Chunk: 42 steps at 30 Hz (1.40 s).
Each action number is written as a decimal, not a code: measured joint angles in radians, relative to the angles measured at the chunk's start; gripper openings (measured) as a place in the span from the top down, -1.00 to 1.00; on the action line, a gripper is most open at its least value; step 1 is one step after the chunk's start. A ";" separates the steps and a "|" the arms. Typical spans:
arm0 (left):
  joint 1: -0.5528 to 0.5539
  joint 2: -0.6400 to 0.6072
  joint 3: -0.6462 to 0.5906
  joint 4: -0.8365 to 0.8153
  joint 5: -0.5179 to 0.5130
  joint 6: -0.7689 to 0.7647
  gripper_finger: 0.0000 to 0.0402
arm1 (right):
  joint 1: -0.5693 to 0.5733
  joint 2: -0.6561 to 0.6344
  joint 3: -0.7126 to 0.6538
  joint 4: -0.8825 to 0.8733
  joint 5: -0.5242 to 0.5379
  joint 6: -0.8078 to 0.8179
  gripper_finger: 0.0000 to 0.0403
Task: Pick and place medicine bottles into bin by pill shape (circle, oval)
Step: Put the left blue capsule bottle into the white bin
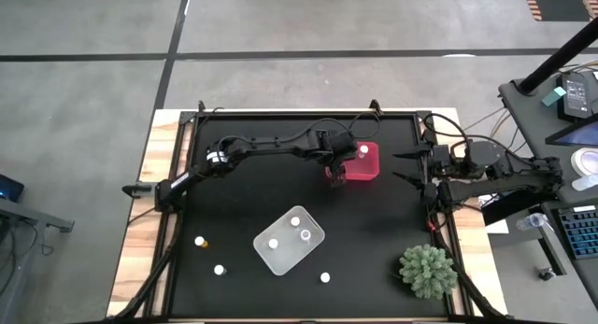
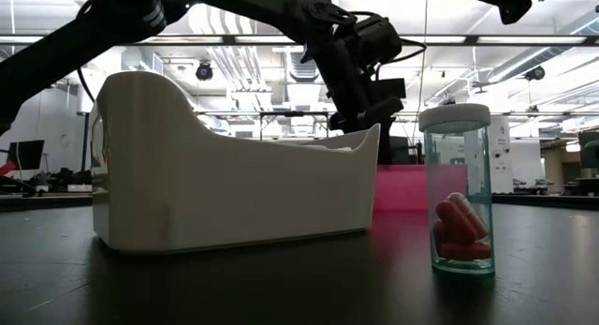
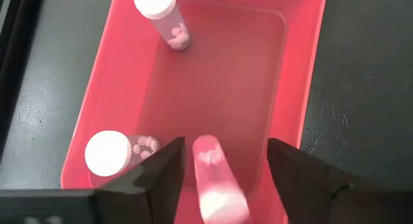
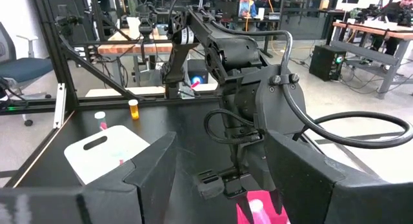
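Pink translucent plastic bin (image 3: 297, 82) is receiving a blurred pink medicine bottle (image 3: 216, 179) falling between the left gripper's (image 3: 222, 169) wide-open fingers; next, fetching another from the desk.

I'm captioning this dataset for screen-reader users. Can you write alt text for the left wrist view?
The left gripper, fingers open, hangs over a pink bin with a blurred bottle between its fingers. Two white-capped bottles already lie inside: one at the far end, one near the gripper.
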 joint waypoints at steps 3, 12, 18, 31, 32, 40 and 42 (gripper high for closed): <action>0.000 0.000 0.000 0.000 -0.001 0.000 -0.13 | 0.000 0.000 0.000 0.000 0.000 0.000 -0.11; -0.012 -0.043 0.006 -0.003 -0.005 0.002 -0.22 | 0.000 0.000 -0.007 -0.001 0.000 -0.007 -0.11; -0.058 -0.114 0.000 -0.011 -0.008 0.010 -0.22 | 0.000 0.002 -0.007 0.006 0.000 -0.007 -0.11; -0.305 -0.326 -0.117 -0.030 -0.048 0.079 -0.21 | 0.000 0.093 -0.024 0.258 0.029 -0.059 -0.11; -0.323 -0.352 -0.139 -0.030 -0.063 0.066 -0.21 | 0.000 0.105 -0.026 0.295 0.046 -0.065 -0.11; -0.412 -0.571 -0.358 -0.049 -0.128 -0.183 -0.21 | -0.002 0.233 -0.032 0.390 0.256 -0.046 -0.11; -0.423 -0.624 -0.420 -0.051 -0.128 -0.265 -0.21 | -0.002 0.247 -0.021 0.391 0.256 -0.046 -0.11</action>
